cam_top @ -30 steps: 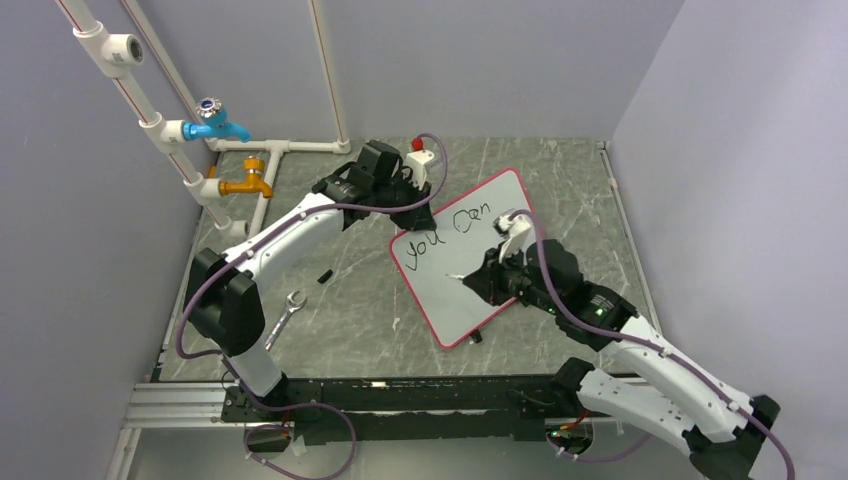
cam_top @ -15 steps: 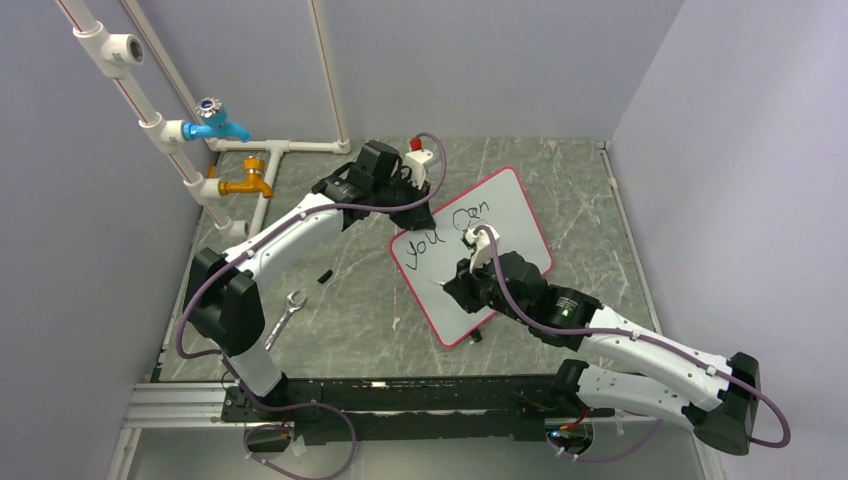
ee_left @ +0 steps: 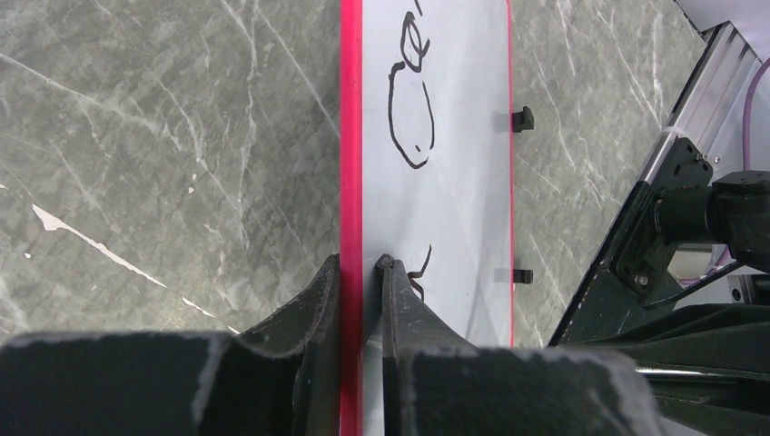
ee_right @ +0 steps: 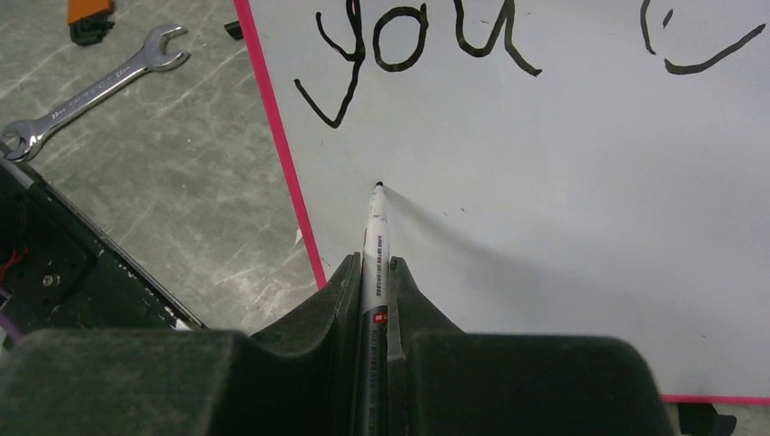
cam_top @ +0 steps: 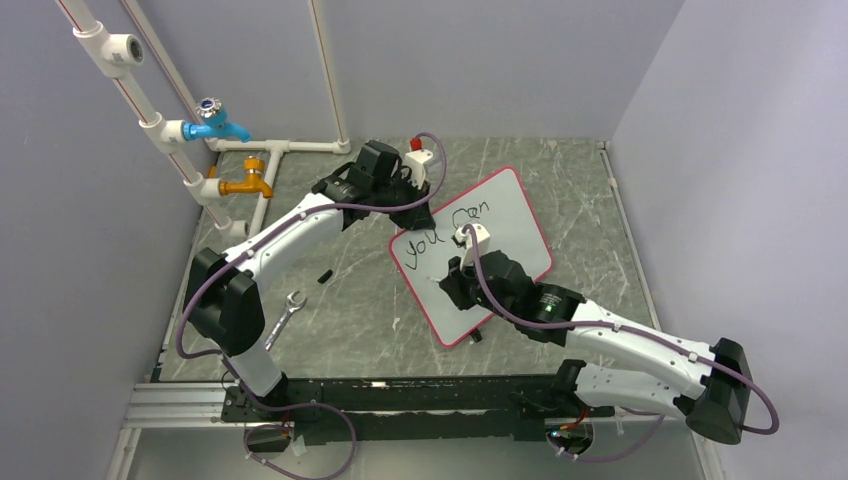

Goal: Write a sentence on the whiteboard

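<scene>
The whiteboard (cam_top: pixel 520 215) lies tilted on the table, with a red-pink rim and "you can" written in black along its far edge. It also shows in the left wrist view (ee_left: pixel 445 182) and the right wrist view (ee_right: pixel 545 182). My left gripper (cam_top: pixel 412 216) (ee_left: pixel 360 265) is shut on the whiteboard's red rim along its far edge. My right gripper (cam_top: pixel 452 281) (ee_right: pixel 374 263) is shut on a white marker (ee_right: pixel 375 238). The marker's black tip rests on the white face below the "you", near the left rim.
A steel wrench (cam_top: pixel 284 315) (ee_right: pixel 95 84) lies on the marble table (cam_top: pixel 350 290) left of the board. A small black cap (cam_top: pixel 325 274) lies nearby. White pipes with a blue tap (cam_top: pixel 215 120) and an orange tap (cam_top: pixel 248 182) stand at the back left. Grey walls enclose the table.
My right arm has moved a little left over the board, carrying the marker to just below the "you". The left arm and the board have not moved.
</scene>
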